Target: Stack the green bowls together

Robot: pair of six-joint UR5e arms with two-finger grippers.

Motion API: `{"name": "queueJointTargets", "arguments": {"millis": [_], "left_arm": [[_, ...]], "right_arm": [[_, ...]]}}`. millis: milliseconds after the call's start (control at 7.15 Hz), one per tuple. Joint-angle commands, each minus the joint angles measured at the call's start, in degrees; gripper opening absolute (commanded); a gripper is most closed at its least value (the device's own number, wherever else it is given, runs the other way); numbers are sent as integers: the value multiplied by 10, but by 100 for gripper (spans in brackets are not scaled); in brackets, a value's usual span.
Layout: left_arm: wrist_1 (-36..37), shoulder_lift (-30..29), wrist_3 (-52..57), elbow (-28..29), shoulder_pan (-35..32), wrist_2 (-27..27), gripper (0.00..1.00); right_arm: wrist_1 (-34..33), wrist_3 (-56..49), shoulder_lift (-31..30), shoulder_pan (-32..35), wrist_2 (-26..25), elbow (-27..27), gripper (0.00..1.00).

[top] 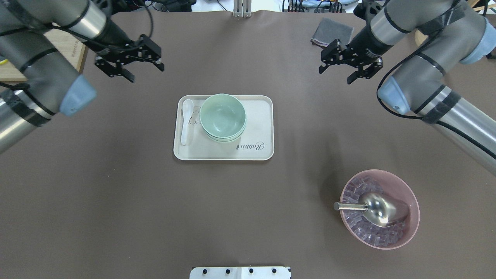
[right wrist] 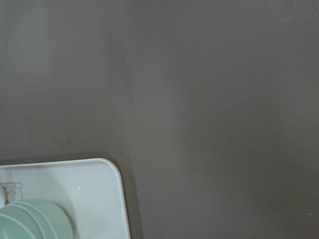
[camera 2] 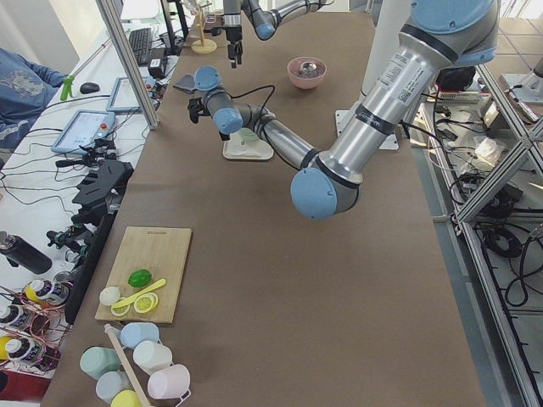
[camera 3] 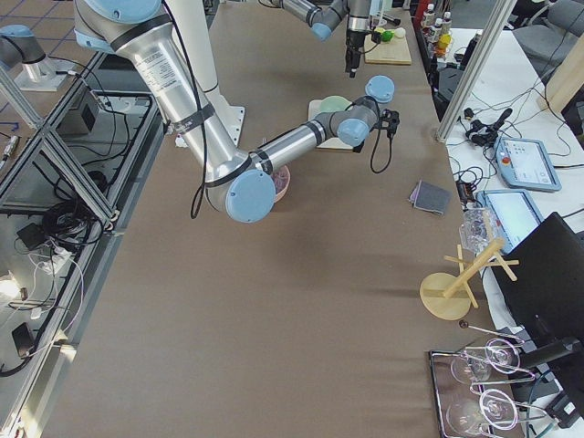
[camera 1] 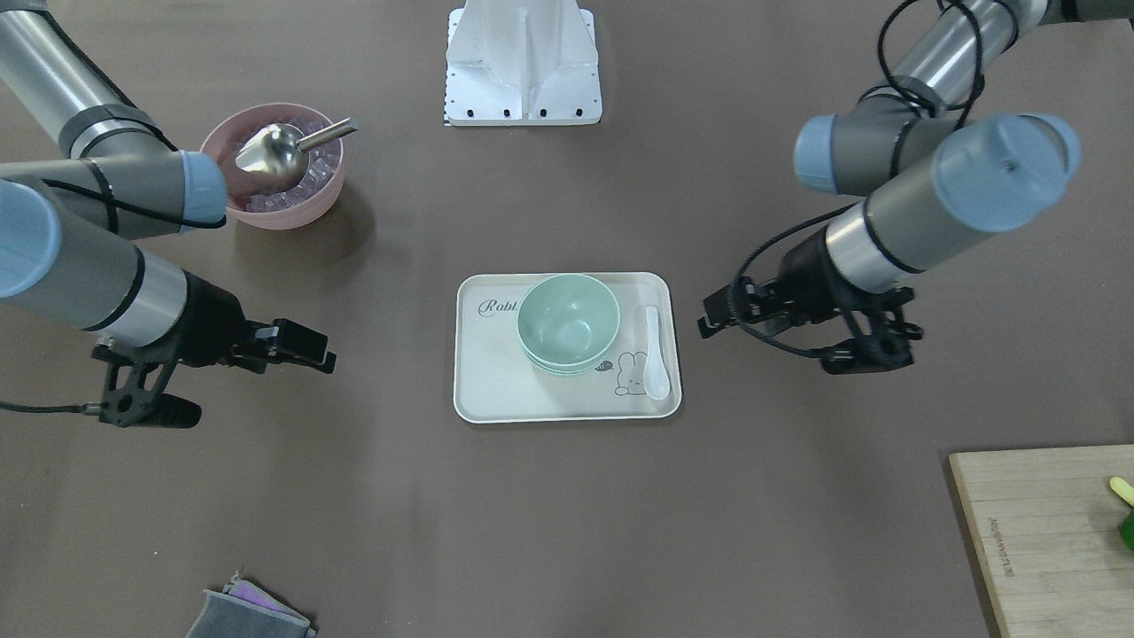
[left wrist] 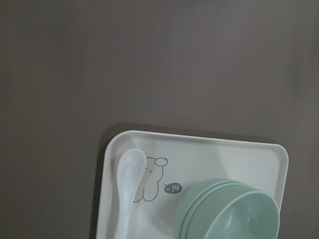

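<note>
The green bowls [camera 1: 567, 323] sit nested in one stack on a cream tray [camera 1: 496, 390] at the table's middle. The stack also shows in the overhead view [top: 223, 117], the left wrist view [left wrist: 234, 211] and the right wrist view [right wrist: 30, 219]. My left gripper [top: 146, 73] hovers open and empty beyond the tray's far left corner, well apart from the stack. My right gripper [top: 336, 75] hovers open and empty off to the tray's far right. Neither touches anything.
A white spoon [top: 186, 120] lies on the tray beside the stack. A pink bowl [top: 379, 209] with clear cubes and a metal scoop stands near right. A folded grey cloth [top: 332, 31] lies far right. A wooden cutting board [camera 1: 1045, 532] is at the far left.
</note>
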Motion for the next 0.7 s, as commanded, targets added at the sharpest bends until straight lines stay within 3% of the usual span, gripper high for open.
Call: {"name": "queueJointTargets", "arguments": {"millis": [0,280,559], "left_arm": [[3,138,241,-48,-88,0,98],[6,251,528,-36,-182,40,98],[15,275,627,2,-246,55,98]], "right_arm": [[-14,-141,-56,71,6,-5,100],[-55,-309,-108,151,6,-4,100],[-99,-484,-155,211,-16,-19,100]]}}
